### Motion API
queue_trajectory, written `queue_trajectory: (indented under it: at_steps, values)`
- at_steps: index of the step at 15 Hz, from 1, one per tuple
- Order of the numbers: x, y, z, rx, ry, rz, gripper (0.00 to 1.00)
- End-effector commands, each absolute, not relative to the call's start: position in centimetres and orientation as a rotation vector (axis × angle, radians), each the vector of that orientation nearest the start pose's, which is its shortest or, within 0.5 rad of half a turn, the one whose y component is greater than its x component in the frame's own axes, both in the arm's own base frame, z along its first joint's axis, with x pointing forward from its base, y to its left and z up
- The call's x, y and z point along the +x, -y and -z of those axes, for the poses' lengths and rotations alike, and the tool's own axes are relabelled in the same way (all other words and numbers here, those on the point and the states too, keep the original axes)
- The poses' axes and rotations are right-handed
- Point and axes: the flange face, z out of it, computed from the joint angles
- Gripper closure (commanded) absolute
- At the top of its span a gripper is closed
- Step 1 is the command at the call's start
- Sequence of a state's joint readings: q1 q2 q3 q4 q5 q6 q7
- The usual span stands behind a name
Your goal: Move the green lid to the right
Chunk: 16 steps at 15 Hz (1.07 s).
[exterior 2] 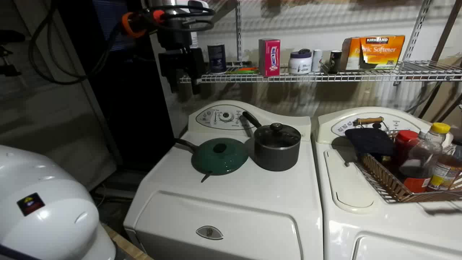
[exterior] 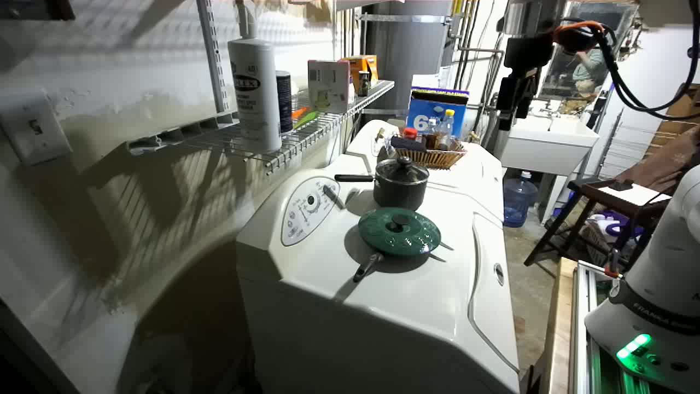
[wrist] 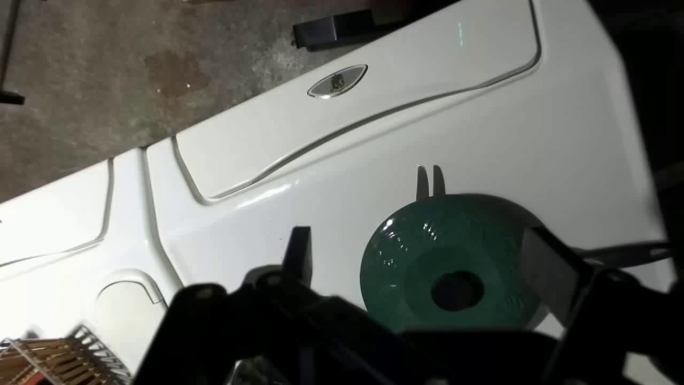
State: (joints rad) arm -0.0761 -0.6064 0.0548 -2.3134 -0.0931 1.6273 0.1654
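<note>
The green lid (exterior: 407, 241) lies on the white machine's top, with a dark knob at its centre; it also shows in an exterior view (exterior 2: 222, 162) and the wrist view (wrist: 401, 267). A dark pan handle (exterior: 367, 268) sticks out from under it; the pan's body is mostly hidden. Two narrow dark tips (wrist: 430, 182) show at the lid's edge; I cannot tell what they are. My gripper (exterior 2: 185, 87) is open and empty, well above the machine top. In the wrist view its fingers (wrist: 417, 240) stand wide apart, the right finger overlapping the lid's edge.
A black pot (exterior 2: 277, 157) with a glass lid stands close beside the green lid, its handle toward the control panel (exterior 2: 223, 117). A basket (exterior 2: 386, 177) of bottles sits on the neighbouring machine. A wire shelf (exterior 2: 325, 77) with boxes and jars runs along the wall behind.
</note>
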Motion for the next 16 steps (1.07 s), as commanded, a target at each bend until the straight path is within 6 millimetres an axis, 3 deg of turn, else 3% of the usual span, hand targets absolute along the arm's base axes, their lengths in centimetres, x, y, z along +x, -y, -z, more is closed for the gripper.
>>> queue_trajectory:
  at_steps: [1, 10, 16]
  values:
    - [35.9, 1.4, -55.7, -3.254, -0.308, -0.12, 0.0]
    - [35.9, 1.4, -55.7, -3.254, -0.308, -0.119, 0.0]
    - [41.0, 0.8, -53.7, -3.265, -0.135, -0.07, 0.0]
